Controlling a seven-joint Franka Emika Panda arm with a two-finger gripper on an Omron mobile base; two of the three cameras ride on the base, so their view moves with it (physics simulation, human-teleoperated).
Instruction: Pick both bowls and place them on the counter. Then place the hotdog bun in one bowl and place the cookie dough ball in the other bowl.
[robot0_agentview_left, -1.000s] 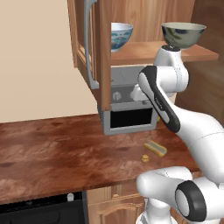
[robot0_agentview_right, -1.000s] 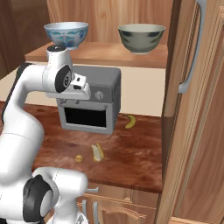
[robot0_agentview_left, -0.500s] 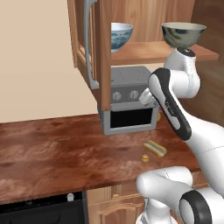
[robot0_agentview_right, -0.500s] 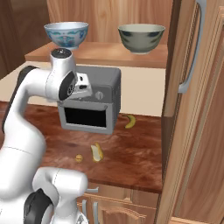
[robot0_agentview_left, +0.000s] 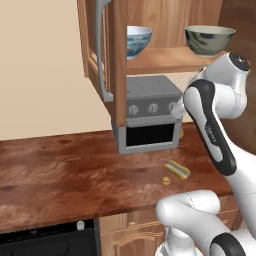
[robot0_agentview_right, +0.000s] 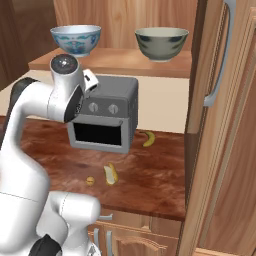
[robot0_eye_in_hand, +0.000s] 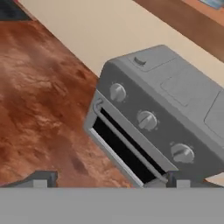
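Observation:
Two bowls stand on the open cabinet shelf: a blue-and-white patterned bowl (robot0_agentview_left: 136, 40) (robot0_agentview_right: 76, 40) and a dark greenish bowl (robot0_agentview_left: 209, 39) (robot0_agentview_right: 161, 43). On the wooden counter (robot0_agentview_left: 60, 175), in front of the toaster oven, lie the hotdog bun (robot0_agentview_left: 177, 169) (robot0_agentview_right: 110, 174) and the small cookie dough ball (robot0_agentview_left: 165, 181) (robot0_agentview_right: 90, 180). My gripper (robot0_eye_in_hand: 107, 179) hovers beside the oven's top, below the shelf. Its fingertips (robot0_eye_in_hand: 40, 178) stand wide apart, open, with nothing between them. The hand (robot0_agentview_left: 176, 107) (robot0_agentview_right: 90, 80) is mostly hidden behind my own arm.
A grey toaster oven (robot0_agentview_left: 150, 117) (robot0_agentview_right: 102, 117) (robot0_eye_in_hand: 153, 118) sits under the shelf. A yellow banana (robot0_agentview_right: 148, 138) lies to its right. An open cabinet door (robot0_agentview_left: 107, 55) hangs at the left, another (robot0_agentview_right: 220, 100) at the right. Bare counter spreads left of the oven.
The arm has swung: its elbow moved toward the dark bowl's side and the hand rose a little beside the oven. Bowls, bun and dough ball have not moved.

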